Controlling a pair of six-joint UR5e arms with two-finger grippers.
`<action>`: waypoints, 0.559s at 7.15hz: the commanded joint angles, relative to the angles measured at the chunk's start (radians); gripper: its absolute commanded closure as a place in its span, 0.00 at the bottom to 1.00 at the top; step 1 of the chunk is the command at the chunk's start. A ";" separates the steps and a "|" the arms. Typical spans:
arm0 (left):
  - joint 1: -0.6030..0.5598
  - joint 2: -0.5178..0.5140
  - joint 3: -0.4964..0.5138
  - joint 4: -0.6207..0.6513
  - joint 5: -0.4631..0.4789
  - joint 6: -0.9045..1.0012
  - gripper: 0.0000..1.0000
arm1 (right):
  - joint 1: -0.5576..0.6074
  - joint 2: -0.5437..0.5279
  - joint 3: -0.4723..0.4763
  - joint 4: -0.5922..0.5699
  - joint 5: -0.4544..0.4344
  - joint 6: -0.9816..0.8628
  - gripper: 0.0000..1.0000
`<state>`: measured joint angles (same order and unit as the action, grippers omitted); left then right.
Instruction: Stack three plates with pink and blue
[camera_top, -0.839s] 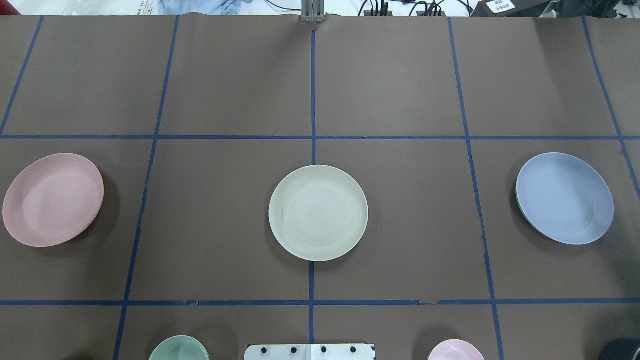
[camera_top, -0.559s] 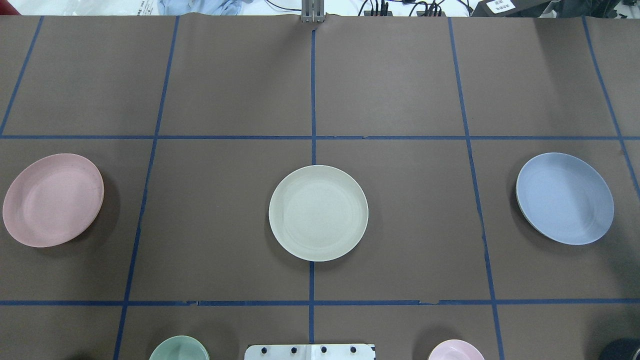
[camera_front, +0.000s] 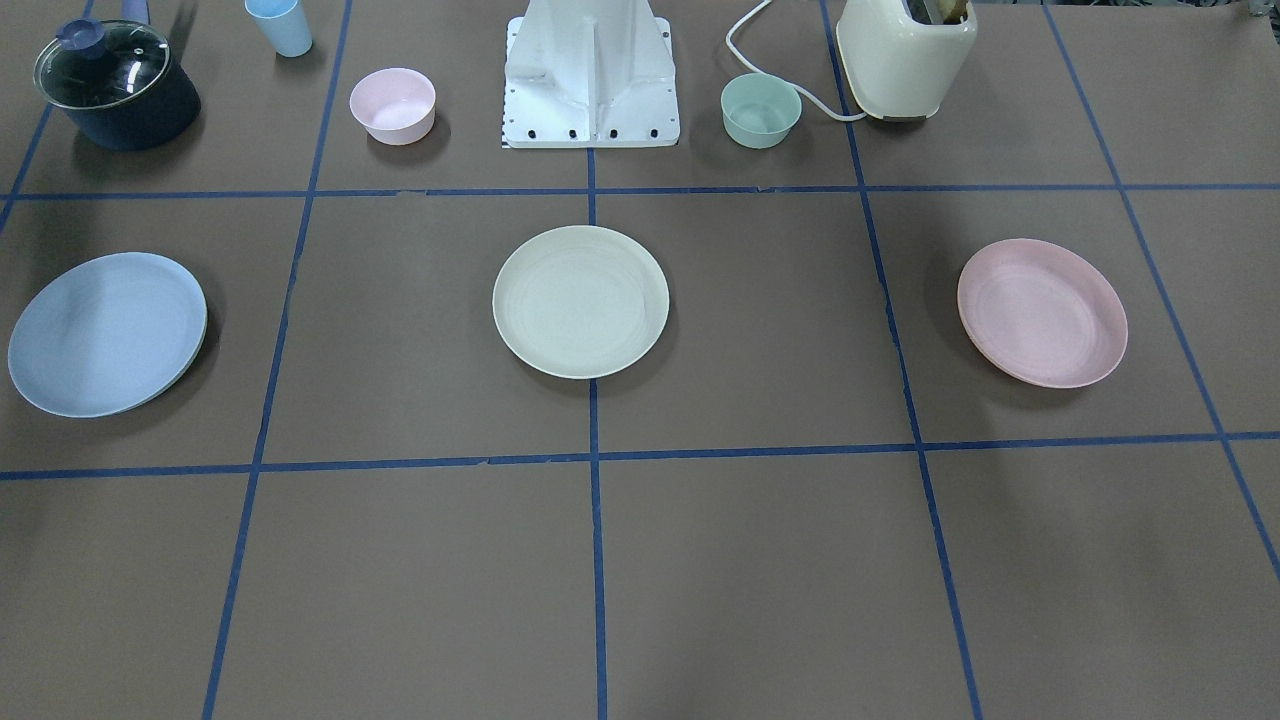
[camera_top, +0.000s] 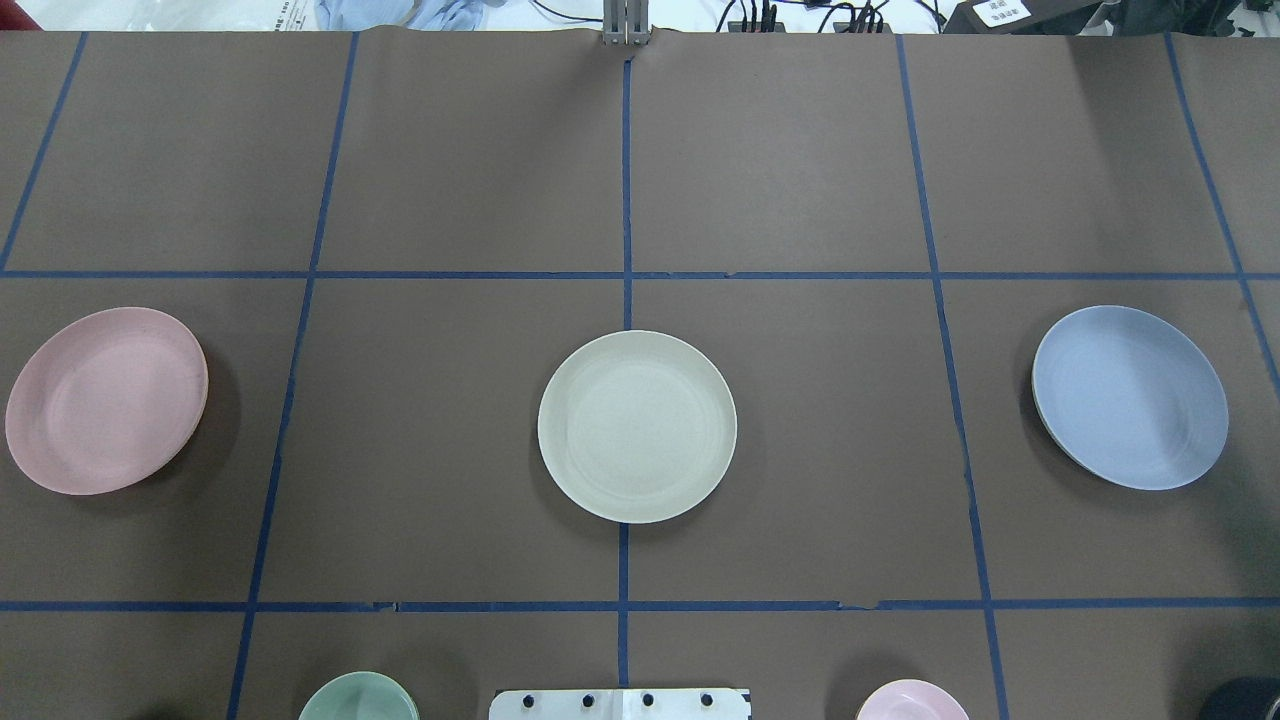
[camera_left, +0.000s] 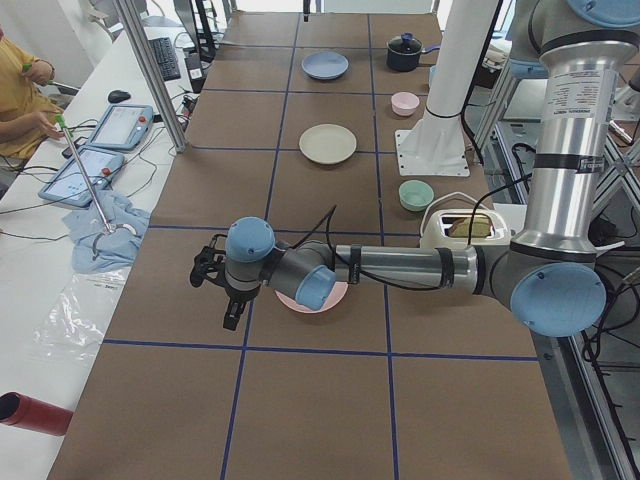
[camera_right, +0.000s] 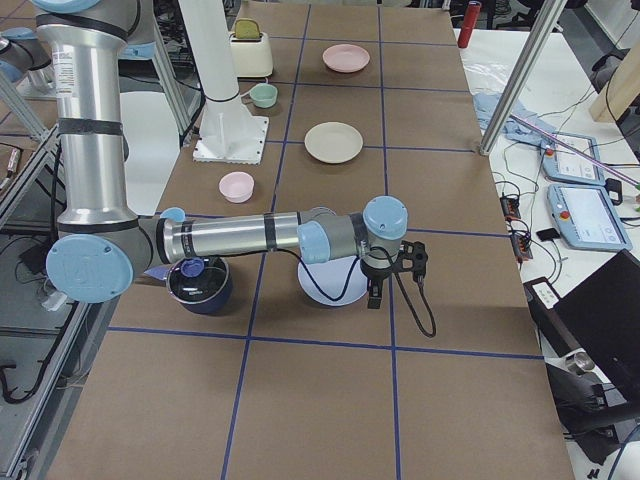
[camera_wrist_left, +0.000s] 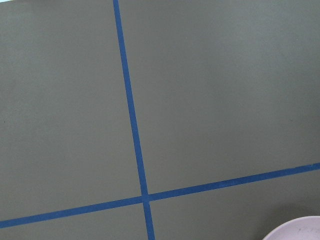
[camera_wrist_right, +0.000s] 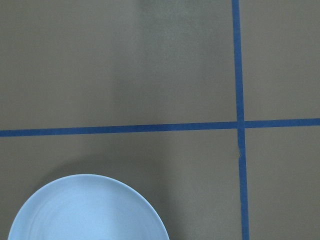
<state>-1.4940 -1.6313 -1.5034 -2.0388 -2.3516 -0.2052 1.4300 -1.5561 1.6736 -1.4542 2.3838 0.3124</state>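
Three plates lie apart in a row on the brown table. The cream-white plate (camera_top: 637, 426) is in the middle, the pale pink plate (camera_top: 106, 400) at the left and the light blue plate (camera_top: 1130, 396) at the right. My left gripper (camera_left: 212, 270) hovers just beyond the pink plate (camera_left: 335, 297), which my arm partly hides. My right gripper (camera_right: 390, 270) hovers just beyond the blue plate (camera_right: 325, 285). Both grippers show only in the side views, and both are open. The right wrist view shows the blue plate's edge (camera_wrist_right: 87, 210).
Near the robot base (camera_front: 590, 80) stand a small pink bowl (camera_front: 392, 105), a green bowl (camera_front: 761, 110), a cream toaster (camera_front: 905, 55), a lidded dark pot (camera_front: 115, 85) and a blue cup (camera_front: 280, 25). Blue tape lines divide the table.
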 joint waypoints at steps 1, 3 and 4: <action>0.003 0.001 0.003 -0.003 -0.008 -0.002 0.01 | -0.002 0.001 -0.008 0.000 -0.002 0.005 0.00; 0.015 -0.001 0.017 0.003 -0.008 -0.008 0.01 | -0.005 -0.005 -0.072 0.093 0.000 0.002 0.00; 0.073 -0.001 0.025 0.008 -0.008 -0.019 0.01 | -0.012 -0.004 -0.116 0.159 0.002 0.001 0.00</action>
<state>-1.4693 -1.6319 -1.4884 -2.0355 -2.3590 -0.2146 1.4237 -1.5573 1.6056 -1.3750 2.3840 0.3148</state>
